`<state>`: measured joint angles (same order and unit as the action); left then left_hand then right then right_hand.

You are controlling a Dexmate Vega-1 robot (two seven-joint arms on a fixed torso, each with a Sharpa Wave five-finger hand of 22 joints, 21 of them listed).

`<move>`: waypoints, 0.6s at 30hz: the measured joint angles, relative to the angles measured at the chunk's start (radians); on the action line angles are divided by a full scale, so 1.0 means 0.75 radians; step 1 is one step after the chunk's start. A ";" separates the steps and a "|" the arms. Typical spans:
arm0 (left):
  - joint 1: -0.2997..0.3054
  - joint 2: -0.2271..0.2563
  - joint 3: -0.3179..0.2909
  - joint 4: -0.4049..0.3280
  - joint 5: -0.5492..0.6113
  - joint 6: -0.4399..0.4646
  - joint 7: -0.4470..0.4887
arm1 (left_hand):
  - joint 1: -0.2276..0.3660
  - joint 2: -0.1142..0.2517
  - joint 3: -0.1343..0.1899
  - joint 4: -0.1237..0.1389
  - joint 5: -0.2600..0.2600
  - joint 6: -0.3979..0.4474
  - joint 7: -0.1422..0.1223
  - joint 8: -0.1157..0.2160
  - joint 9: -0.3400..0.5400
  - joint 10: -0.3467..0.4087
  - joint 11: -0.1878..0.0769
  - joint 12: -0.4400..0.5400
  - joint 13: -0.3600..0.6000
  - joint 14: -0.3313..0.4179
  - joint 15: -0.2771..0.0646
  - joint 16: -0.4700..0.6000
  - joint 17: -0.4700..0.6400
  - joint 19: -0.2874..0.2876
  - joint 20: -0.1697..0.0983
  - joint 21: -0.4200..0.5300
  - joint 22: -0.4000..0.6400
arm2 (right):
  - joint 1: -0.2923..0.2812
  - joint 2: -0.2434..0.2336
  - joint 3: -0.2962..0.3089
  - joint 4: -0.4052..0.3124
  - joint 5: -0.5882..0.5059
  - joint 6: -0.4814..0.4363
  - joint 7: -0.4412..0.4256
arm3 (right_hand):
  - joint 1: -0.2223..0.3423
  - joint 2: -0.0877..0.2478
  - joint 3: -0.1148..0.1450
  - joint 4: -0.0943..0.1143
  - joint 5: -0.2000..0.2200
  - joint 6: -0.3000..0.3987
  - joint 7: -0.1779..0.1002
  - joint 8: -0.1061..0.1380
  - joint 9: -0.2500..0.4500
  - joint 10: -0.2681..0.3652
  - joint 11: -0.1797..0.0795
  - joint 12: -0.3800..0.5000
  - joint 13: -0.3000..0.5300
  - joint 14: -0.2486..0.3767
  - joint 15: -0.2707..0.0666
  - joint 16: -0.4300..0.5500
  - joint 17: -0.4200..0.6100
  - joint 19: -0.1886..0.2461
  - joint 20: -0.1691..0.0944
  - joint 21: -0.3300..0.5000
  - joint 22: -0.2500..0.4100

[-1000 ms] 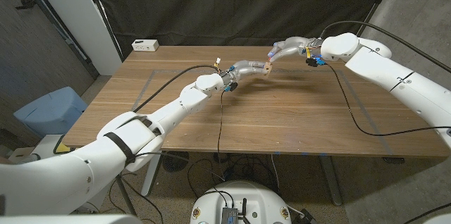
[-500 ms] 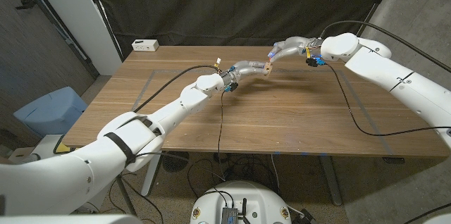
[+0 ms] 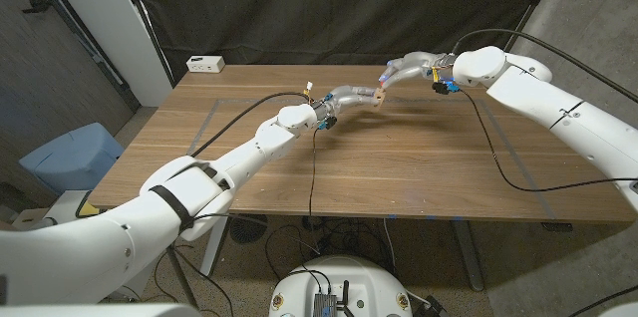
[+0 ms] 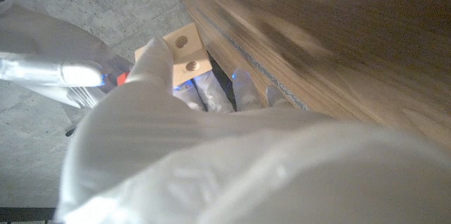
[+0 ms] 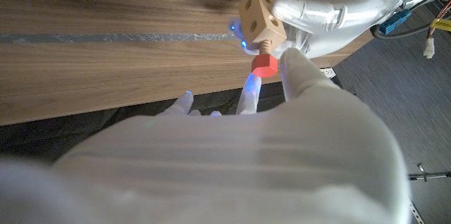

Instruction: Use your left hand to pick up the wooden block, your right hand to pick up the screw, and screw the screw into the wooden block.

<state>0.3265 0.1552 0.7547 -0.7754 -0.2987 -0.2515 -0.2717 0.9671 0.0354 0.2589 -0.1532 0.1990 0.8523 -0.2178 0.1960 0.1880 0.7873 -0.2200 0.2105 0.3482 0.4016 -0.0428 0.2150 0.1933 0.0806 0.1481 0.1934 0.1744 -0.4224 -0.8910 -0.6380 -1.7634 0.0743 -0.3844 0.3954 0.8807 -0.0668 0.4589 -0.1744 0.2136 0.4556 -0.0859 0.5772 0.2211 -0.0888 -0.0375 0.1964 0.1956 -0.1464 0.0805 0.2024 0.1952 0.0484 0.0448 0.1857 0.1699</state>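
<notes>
One block [image 3: 378,98] and one screw [image 5: 264,65] are shown, with two robot hands. The block is held above the counter [image 3: 399,167], toward 12 o'clock of its middle in the head view, and is grasped by the left robot hand [image 3: 351,97], whose fingers [image 4: 158,58] are closed round its sides. Two round holes are seen on one face of the block in the left wrist view [image 4: 183,53]. In the right wrist view the block [image 5: 259,17] carries further holes, and the wooden shaft of the screw is entered in its lower face, the red head being just beneath. The red head is pinched by the fingertips [image 5: 290,62] of the right robot hand [image 3: 401,68]; the remaining fingers are spread beside it. The two hands are met at the block. One small white box [image 3: 205,63] lies at the counter's 10 o'clock corner, well apart from both hands; its contents cannot be told.
</notes>
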 measured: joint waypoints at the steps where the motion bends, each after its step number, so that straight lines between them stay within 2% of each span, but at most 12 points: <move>1: -0.001 -0.001 0.000 0.003 0.000 0.000 0.000 | 0.000 0.000 0.000 0.000 0.000 0.000 0.000 0.000 0.000 0.000 0.000 0.000 0.000 0.000 0.000 0.000 0.000 0.000 0.000 0.000 0.000 | 0.000 0.000 0.000 0.000 -0.001 0.000 0.000 | 0.000 0.000 0.000 0.000 -0.007 0.001 0.000 0.002 0.000 0.003 -0.003 0.000 0.000 0.001 -0.001 0.003 0.000 0.000 0.000 0.000 0.000; 18: -0.016 -0.014 0.000 0.047 -0.002 -0.029 -0.022 | 0.000 0.000 -0.001 -0.001 0.000 0.005 0.005 0.000 0.001 0.000 0.000 0.000 0.000 0.000 0.000 0.000 0.000 0.000 0.000 0.000 0.000 | 0.011 0.022 -0.014 0.022 -0.015 -0.008 -0.017 | 0.021 0.007 0.000 0.000 -0.021 0.082 -0.014 0.055 0.025 0.043 -0.014 0.010 0.000 0.026 -0.012 0.003 0.000 0.013 0.002 0.010 0.000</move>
<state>0.3143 0.1446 0.7547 -0.7403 -0.3006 -0.2732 -0.2882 0.9671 0.0353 0.2579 -0.1542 0.1990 0.8558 -0.2142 0.1960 0.1887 0.7873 -0.2200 0.2105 0.3483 0.4016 -0.0428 0.2150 0.1933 0.0806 0.1481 0.1934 0.1744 -0.4144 -0.8743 -0.6487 -1.7466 0.0634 -0.3905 0.3827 0.8966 -0.0615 0.4588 -0.1744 0.1981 0.5174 -0.0967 0.6181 0.2398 -0.0568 -0.0480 0.2036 0.1956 -0.1266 0.0714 0.2050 0.1953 0.0579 0.0463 0.1933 0.1698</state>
